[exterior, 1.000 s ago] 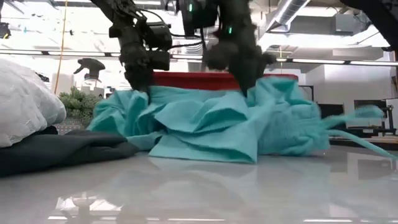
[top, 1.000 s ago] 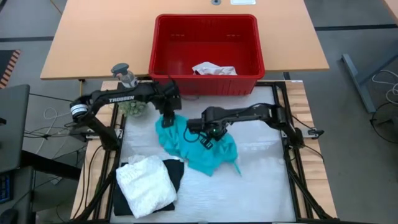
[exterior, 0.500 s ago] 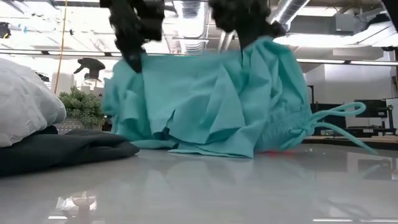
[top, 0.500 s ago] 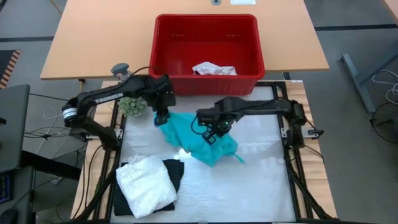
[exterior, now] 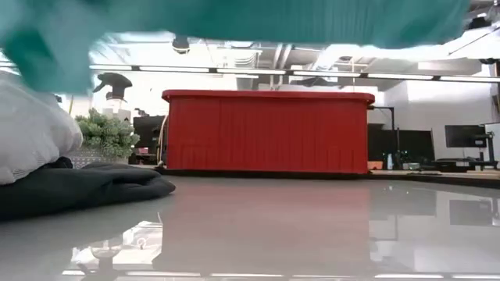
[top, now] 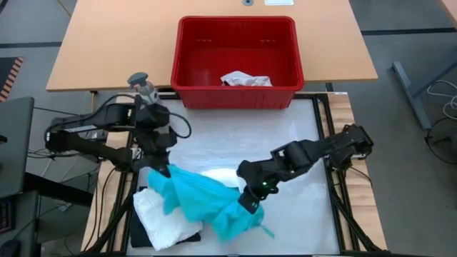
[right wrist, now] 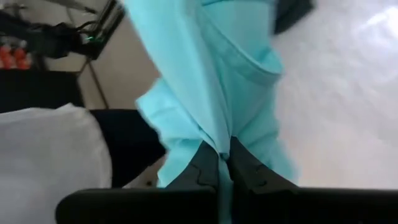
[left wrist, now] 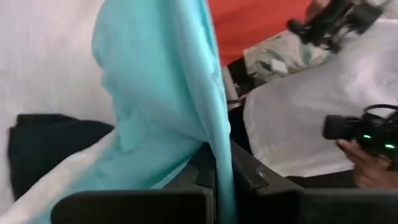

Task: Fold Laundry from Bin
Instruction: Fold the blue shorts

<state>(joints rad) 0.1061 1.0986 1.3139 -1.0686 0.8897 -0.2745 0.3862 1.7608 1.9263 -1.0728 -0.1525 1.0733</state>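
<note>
A teal garment [top: 202,202] hangs in the air between my two grippers, near the table's front, its left part over the folded white garment [top: 166,218]. That white garment lies on a black one [exterior: 78,187] at the near left. My left gripper [top: 163,170] is shut on the teal cloth's left end and my right gripper [top: 250,203] on its right end. In the low view the teal cloth [exterior: 234,19] spans the top, clear of the table. The red bin [top: 235,53] stands at the far side with a white lacy piece [top: 246,78] inside. My left gripper pinches an edge of the teal cloth [left wrist: 216,149] between its two fingers [left wrist: 252,177], slanting down. The cloth hangs off the fingers in folds, clear of the table; one layer or several, I cannot tell. My right gripper pinches a bunched edge of the teal cloth [right wrist: 221,144] between its two fingers [right wrist: 249,171], pointing steeply down. The cloth hangs below in folds, lifted clear of the table.
A spray bottle [top: 143,86] and a small green plant [exterior: 105,133] stand at the far left, beside the bin. The white table top [top: 283,133] between the bin and the grippers is bare. A person's hand [left wrist: 367,171] shows beyond the table.
Both grippers have risen and come toward the table's near edge, tipping from steeply down toward level, still shut on the teal garment. The garment, which lay crumpled mid-table, is lifted clear and drawn out between them.
</note>
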